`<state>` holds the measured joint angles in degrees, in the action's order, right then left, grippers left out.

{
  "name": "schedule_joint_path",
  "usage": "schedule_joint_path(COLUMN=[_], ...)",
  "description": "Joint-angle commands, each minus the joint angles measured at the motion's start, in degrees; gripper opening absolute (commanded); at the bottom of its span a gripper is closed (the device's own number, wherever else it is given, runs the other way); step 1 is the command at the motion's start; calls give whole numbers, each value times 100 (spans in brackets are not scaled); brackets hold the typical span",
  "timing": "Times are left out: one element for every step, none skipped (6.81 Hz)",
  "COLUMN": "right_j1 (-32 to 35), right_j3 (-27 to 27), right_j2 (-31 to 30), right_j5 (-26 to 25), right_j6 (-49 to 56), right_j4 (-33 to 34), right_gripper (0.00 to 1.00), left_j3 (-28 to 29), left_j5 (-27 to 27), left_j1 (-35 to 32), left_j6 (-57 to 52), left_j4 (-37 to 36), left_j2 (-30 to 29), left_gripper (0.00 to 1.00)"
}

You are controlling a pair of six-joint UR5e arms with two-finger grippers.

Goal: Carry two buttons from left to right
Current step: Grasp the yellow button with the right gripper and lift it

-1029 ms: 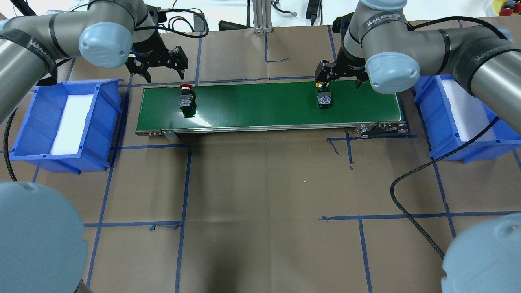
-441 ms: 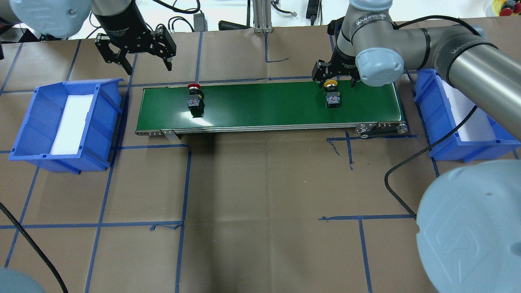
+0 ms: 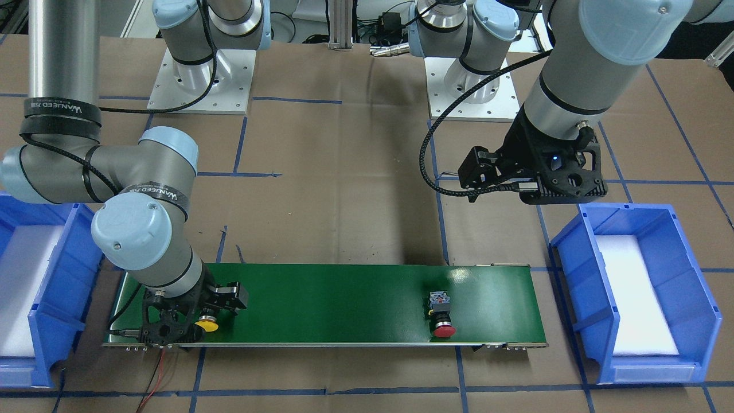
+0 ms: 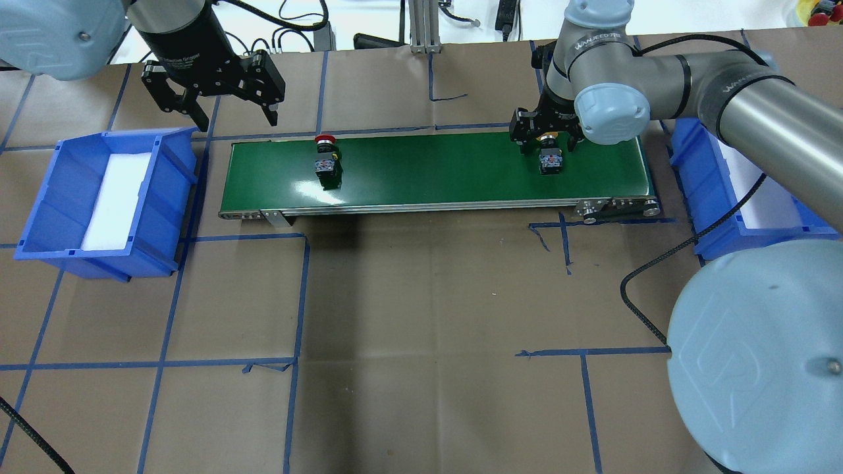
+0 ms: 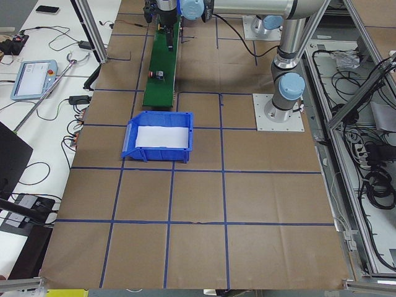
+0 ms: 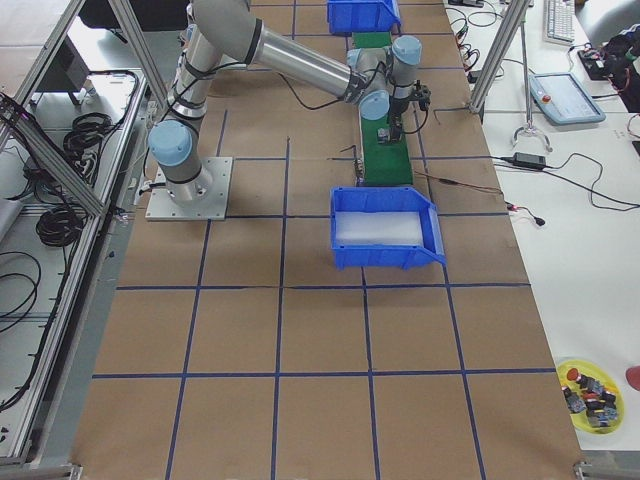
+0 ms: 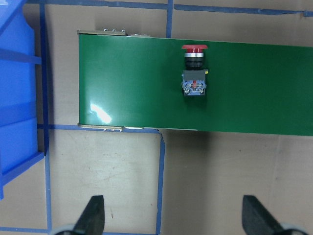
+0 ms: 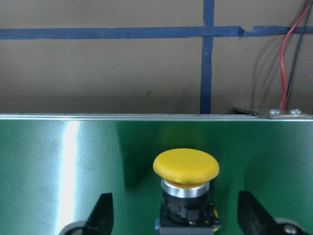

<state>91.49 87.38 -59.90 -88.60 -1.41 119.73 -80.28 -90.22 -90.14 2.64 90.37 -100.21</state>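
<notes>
The red-capped button [image 4: 326, 160] lies on the green conveyor belt [image 4: 435, 171] near its left end; it also shows in the left wrist view [image 7: 194, 81] and the front view [image 3: 442, 315]. The yellow-capped button [image 4: 548, 160] lies near the belt's right end. My right gripper [image 4: 546, 140] is open and low over the belt, one finger on each side of the yellow button [image 8: 186, 169] without touching it. My left gripper [image 4: 227, 108] is open and empty, held high behind the belt's left end, apart from the red button.
A blue bin [image 4: 164, 217] with a white pad stands left of the belt. A second blue bin [image 4: 708, 197] with a white pad stands right of it. Blue tape lines cross the brown table. A black cable [image 4: 649, 276] trails from the right arm.
Both buttons have ridden rightward on the belt. My right gripper has lowered over the yellow button and now straddles it. My left gripper has drawn back left, away from the red button.
</notes>
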Motion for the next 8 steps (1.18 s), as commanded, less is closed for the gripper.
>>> schedule_joint_path(right_j1=[-139,-253,-429,-691,-946,-1288,-1761,-2253], right_j3=[-19,-80,-185,-482,-859,-1194,-1354,-1347], right_j2=[-30,-161,-353,-529,-670,-724,-724,-742], right_j5=[-8,-51,-147,-140,-148,-148,-131,-148], right_j6=[71,202,299,369,683,1043,1743,2350], right_j4=[-37,-55,-342,-1024,-1735,-2352,-2584,-2647], right_gripper=[9,4,3,3,3,3,3,3], left_j3=[-75,-75,-110,-302,-521,-524,-506,-497], left_j5=[-13,-13,-21,-4,-4,-13,-13,-13], left_j1=[14,40,40,40,49,58,58,66], left_j6=[-35,-52,-44,-44,-44,-44,-44,-53], left_j4=[-11,-11,-2,-2,-45,-46,-46,-46], left_j2=[19,27,45,158,316,335,335,335], left_gripper=[100,100,100,100,100,100,100,100])
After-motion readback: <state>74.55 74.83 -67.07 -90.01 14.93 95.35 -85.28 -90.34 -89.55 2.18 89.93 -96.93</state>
